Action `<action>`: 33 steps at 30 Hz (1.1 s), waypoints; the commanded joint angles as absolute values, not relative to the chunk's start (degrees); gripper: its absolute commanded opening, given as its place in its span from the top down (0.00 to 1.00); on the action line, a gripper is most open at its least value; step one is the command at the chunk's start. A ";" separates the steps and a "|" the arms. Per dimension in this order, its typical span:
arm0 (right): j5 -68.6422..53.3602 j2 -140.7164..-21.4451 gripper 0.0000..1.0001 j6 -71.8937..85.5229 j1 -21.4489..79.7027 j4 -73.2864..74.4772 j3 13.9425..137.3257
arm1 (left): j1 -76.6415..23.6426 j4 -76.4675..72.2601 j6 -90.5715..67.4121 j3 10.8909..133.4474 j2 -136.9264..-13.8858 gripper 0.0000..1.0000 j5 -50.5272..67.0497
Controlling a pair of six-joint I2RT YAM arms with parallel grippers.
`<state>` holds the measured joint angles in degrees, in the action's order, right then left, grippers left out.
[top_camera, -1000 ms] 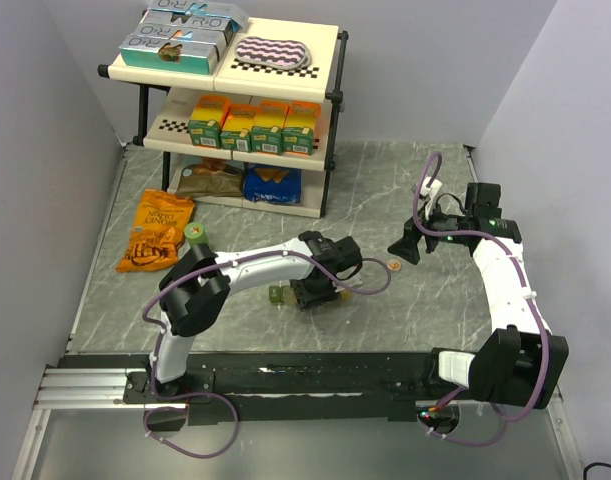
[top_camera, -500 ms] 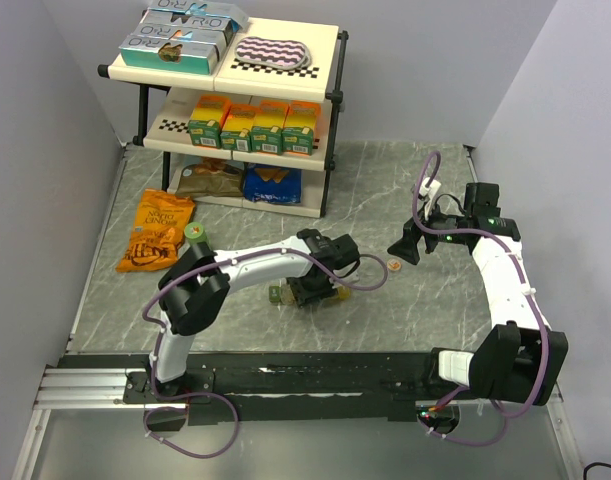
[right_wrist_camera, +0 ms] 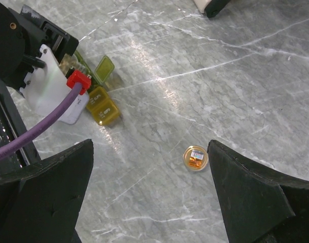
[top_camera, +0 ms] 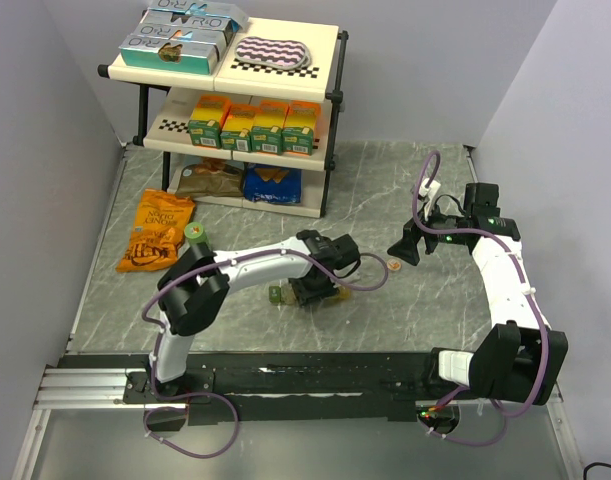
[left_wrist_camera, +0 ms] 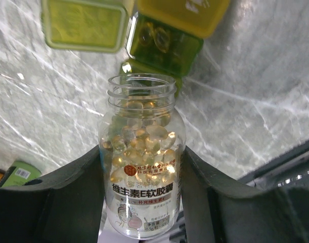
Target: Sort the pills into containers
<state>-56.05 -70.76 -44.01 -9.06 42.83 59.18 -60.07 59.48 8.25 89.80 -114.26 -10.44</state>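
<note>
In the left wrist view, the left gripper (left_wrist_camera: 141,158) clamps an uncapped pill bottle (left_wrist_camera: 141,177) over the open containers (left_wrist_camera: 164,48) on the table (left_wrist_camera: 255,101). Pills (left_wrist_camera: 157,35) lie in one yellow-green compartment, which the top view hides. The right gripper (right_wrist_camera: 149,147) hangs wide open, empty.

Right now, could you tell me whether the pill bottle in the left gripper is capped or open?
Open: the pill bottle shows a bare threaded mouth with no cap, held in the left gripper.
</note>
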 commanded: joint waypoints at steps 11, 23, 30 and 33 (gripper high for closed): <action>-58.01 -71.28 0.00 -45.00 -9.67 42.72 60.12 | -58.36 32.29 6.59 71.03 -95.39 0.99 -12.04; -58.45 -68.91 0.00 -44.73 -9.67 38.94 57.22 | -57.04 14.25 4.57 53.72 -81.66 0.99 -9.23; -61.43 -65.40 0.00 -49.91 -9.49 37.18 53.97 | -57.13 -6.57 5.71 40.10 -65.16 0.99 -3.79; -64.68 -60.32 0.00 -56.24 -9.49 35.51 51.07 | -57.13 -17.20 7.20 32.63 -57.52 0.99 0.69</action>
<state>-58.52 -66.52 -48.45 -9.32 38.65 53.76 -57.08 1.50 6.35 38.48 -66.67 -5.69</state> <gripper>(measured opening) 0.997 0.566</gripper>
